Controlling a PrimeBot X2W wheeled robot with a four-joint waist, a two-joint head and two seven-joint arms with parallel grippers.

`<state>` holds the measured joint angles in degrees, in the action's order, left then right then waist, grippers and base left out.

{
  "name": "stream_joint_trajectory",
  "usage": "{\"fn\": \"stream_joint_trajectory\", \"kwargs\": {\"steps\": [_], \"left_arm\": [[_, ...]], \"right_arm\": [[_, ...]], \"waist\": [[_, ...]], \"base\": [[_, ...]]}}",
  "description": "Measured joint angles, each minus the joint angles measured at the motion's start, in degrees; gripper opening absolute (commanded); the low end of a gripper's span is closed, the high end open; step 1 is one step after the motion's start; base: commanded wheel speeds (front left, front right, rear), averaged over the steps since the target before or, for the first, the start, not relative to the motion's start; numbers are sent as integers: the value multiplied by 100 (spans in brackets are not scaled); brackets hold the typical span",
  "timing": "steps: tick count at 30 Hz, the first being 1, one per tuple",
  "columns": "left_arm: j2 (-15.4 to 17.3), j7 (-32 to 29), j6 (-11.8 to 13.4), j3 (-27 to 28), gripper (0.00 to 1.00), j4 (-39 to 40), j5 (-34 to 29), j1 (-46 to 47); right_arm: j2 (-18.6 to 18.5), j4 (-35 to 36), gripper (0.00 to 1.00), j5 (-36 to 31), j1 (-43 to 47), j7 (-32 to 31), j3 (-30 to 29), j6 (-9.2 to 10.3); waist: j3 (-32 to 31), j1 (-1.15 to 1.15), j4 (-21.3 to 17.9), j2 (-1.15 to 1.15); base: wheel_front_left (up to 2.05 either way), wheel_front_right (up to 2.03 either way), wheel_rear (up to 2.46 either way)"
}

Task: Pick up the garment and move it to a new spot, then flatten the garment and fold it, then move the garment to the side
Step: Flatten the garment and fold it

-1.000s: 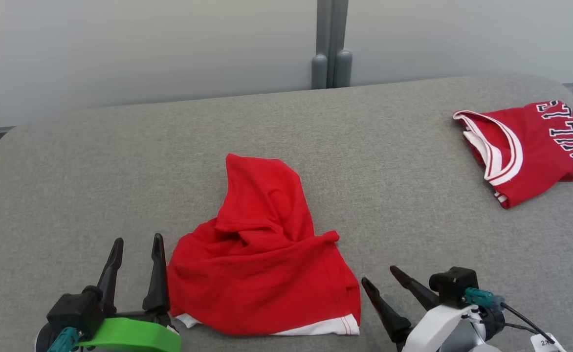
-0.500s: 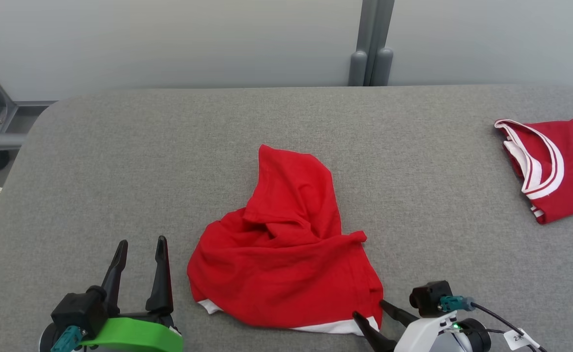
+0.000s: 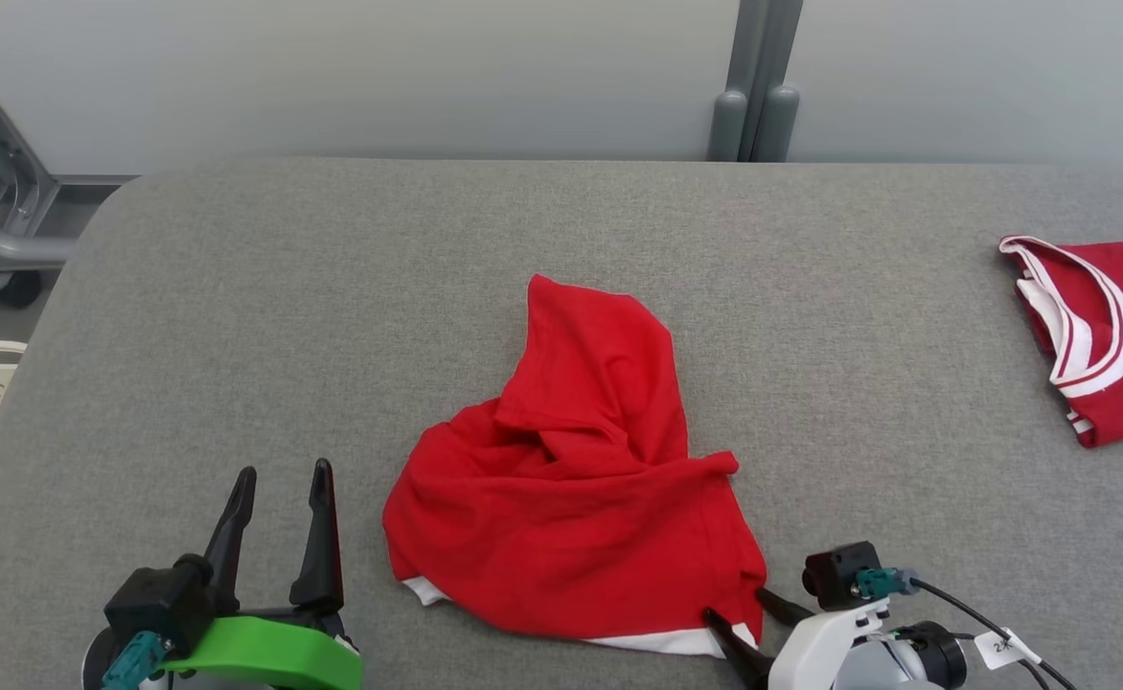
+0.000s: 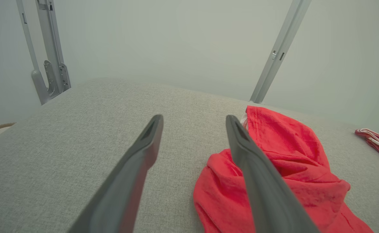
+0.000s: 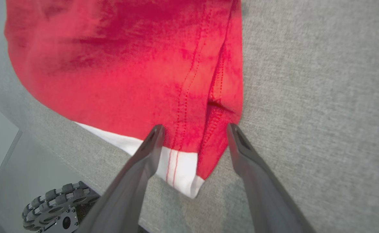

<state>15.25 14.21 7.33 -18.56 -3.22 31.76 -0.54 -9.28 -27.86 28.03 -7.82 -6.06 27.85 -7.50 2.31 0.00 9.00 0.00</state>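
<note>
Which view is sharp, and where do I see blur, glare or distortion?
Head view: even light, sharp garment, faint shadows. Left wrist view: hazy, pale, table edge looks bowed by the wide lens. Right wrist view: garment glares bright, stitches clear, corners soft.

Garment (image 3: pixel 571 517) at near centre of table (image 3: pixel 236 287), jersey (image 3: pixel 1112 345) well apart at right edge

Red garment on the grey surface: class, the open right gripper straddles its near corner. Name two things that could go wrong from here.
The right gripper flanks a layered corner of the red garment; closing might catch only one layer. The garment lies crumpled, so lifting one corner might tangle it.
</note>
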Motion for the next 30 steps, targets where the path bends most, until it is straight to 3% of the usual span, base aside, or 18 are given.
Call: {"fn": "stream_joint_trajectory", "kwargs": {"steps": [3,4,5,7,18,30], "left_arm": [[0,0,0,-8,100,-2,5,9],[1,0,0,-14,100,-4,5,13],[1,0,0,-22,100,-11,12,24],[0,0,0,-27,100,-18,24,26],[1,1,9,-35,100,-34,47,23],[13,-9,23,-74,100,-68,81,12]], "right_arm": [[40,-112,100,-2,-48,-25,9,0],[42,-141,90,-3,-71,-42,12,0],[56,-175,43,-4,-83,-30,16,0],[63,-202,0,0,-107,44,53,3],[-54,44,0,175,-111,424,163,2],[-127,870,0,815,-244,945,-347,2]], "waist": [[18,0,41,0],[24,0,51,0],[32,0,68,0],[30,0,75,0],[-51,0,31,0],[-88,0,-116,0]], "base": [[0,0,0],[0,0,0],[0,0,0],[0,0,0],[0,0,0],[0,0,0]]}}
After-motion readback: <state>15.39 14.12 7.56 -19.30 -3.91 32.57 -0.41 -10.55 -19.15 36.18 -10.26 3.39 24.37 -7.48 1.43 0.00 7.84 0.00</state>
